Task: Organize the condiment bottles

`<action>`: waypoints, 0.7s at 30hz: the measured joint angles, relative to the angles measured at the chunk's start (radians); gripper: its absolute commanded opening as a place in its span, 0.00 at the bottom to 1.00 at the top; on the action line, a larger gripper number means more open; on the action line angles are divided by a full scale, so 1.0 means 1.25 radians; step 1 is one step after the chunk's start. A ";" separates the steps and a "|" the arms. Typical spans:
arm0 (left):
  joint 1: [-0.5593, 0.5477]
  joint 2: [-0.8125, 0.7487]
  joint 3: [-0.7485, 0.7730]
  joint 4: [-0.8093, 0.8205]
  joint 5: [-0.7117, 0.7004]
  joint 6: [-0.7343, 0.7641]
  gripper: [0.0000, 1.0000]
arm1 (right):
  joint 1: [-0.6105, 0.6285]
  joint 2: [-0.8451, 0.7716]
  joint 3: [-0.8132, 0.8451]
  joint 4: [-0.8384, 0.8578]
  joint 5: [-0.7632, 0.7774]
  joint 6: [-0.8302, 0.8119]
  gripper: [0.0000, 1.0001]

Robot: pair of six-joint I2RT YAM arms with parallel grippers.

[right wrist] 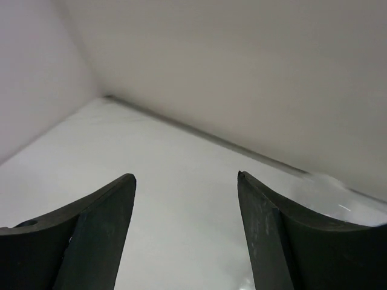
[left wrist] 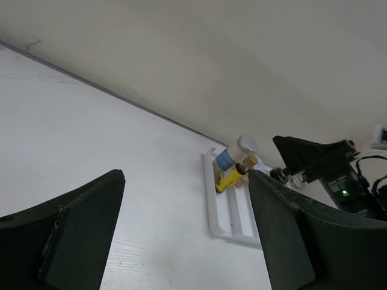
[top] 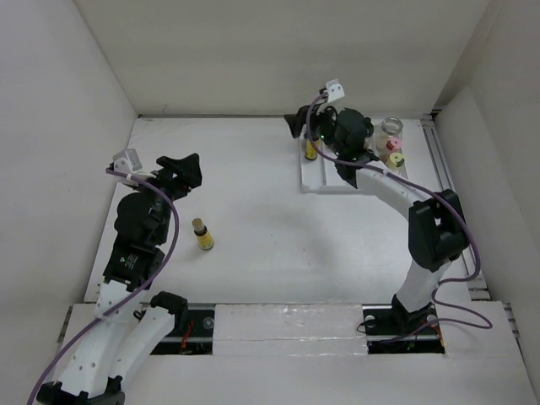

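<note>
So: left hand (left wrist: pixel 186 181) spread, empty. One yellow-label bottle (top: pixel 202 234) on desk (top: pixel 270 228) near it, on arm-base side. Right hand (right wrist: pixel 185 178) spread, empty, at tray's (top: pixel 325 179) far-left end, by a yellow bottle (top: pixel 310 150). Jars (top: pixel 392 145) at tray's right end. Open desk betw. the two hands.

Top cam: fixed, high, behind both arm bases, looks down and toward the far side. Whole table (top: pixel 270 245) and 3 walls (top: pixel 278 59) in frame.
Left wrist cam: high over the table's left side, faces right and far, left gripper (left wrist: pixel 186 181) framing the bottom edge.
Right wrist cam: at the far right, faces the far-left corner, right gripper (right wrist: pixel 186 178) close in frame.
Overlap: top and left wrist both see the tray (left wrist: pixel 225 211), its bottles (left wrist: pixel 231 176) and the right gripper. Top and right wrist share bare tabletop and walls.
</note>
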 measured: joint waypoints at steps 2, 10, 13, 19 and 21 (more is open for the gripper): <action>0.000 -0.005 0.000 -0.006 -0.016 -0.006 0.80 | 0.024 -0.012 0.011 0.011 -0.143 -0.004 0.73; 0.000 -0.025 0.000 -0.036 -0.089 -0.034 0.91 | 0.237 0.079 0.038 -0.020 -0.584 -0.036 0.91; 0.000 -0.034 0.000 -0.038 -0.106 -0.039 0.94 | 0.313 0.118 0.041 -0.047 -0.656 -0.055 0.94; 0.000 -0.053 0.000 -0.046 -0.122 -0.042 0.96 | 0.367 0.155 0.081 -0.112 -0.712 -0.090 0.99; 0.000 -0.054 0.000 -0.046 -0.120 -0.042 0.96 | 0.374 0.177 0.121 -0.124 -0.709 -0.100 0.99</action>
